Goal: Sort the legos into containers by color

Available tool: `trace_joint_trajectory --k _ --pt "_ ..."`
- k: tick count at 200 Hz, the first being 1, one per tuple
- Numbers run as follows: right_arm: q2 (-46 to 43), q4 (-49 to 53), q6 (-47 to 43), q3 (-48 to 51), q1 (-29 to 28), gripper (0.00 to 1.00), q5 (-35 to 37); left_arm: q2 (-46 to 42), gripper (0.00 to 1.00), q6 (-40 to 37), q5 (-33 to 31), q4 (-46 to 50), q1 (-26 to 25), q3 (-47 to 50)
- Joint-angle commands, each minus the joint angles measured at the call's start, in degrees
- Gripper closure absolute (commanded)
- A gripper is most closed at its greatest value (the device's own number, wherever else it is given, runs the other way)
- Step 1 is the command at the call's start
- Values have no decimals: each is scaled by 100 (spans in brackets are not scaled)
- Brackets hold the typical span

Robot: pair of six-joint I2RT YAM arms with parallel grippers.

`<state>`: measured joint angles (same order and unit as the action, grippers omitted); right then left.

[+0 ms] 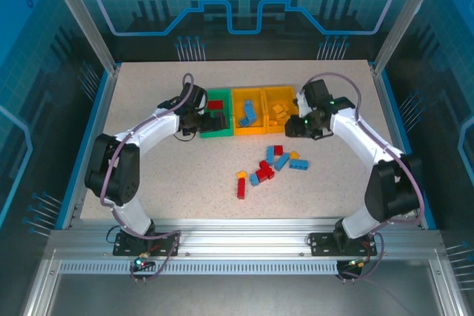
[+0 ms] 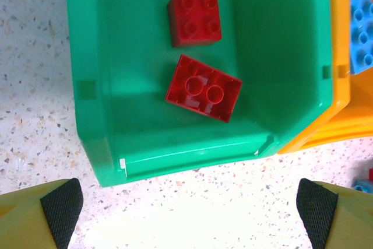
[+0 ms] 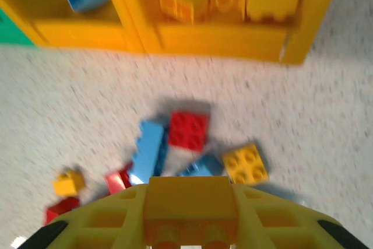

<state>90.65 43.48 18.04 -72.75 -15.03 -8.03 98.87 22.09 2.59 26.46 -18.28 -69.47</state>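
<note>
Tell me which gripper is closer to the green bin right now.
Left. The left gripper hangs open at the green bin's front edge. The right gripper, shut on a yellow brick, is in front of the rightmost yellow bin, two bins over.

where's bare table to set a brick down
Open speckled tabletop lies between the left arm and the loose brick pile, and along the far edge behind the green plastic bin and two orange-yellow plastic bins. Crowded: the pile in front of the bins.
</note>
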Motion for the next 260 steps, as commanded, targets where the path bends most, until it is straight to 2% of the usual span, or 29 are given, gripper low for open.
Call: trace_joint_trajectory --k 1,43,70,87,101,114,137,163,197,233,260 --pt "695 -338 369 -621 203 67 -641 -245 1 -81 -95 -195 -177 293" --pt "2102 -229 1016 -2017 315 66 -556 -217 1 -66 -222 -206 -481 603" --pt "2569 -153 1306 -2638 319 62 -119 -290 1 91 -141 -358 -509 891" --pt "2782 -44 1330 -3003 319 49 -73 -307 1 135 -133 -388 -524 992" --pt "2896 151 1247 -3282 287 28 -67 -290 1 135 -126 -395 -533 1023" --pt "2813 268 1055 -3297 200 22 76 -273 1 134 -144 -380 -563 1040" --pt "2242 298 778 -2735 -61 19 707 -272 1 186 -142 -432 -620 1109" --pt "1261 35 963 -1333 -201 18 1263 -237 1 215 -154 -471 -728 1170" --pt "329 -541 1211 373 -269 20 1120 -227 1 277 -118 -545 -838 1265" --pt "-150 -549 783 1054 -606 20 1472 -336 1 324 -127 -510 -1015 1337" --pt "-421 -309 543 1426 -642 19 1472 -360 1 412 -125 -570 -1057 1449"
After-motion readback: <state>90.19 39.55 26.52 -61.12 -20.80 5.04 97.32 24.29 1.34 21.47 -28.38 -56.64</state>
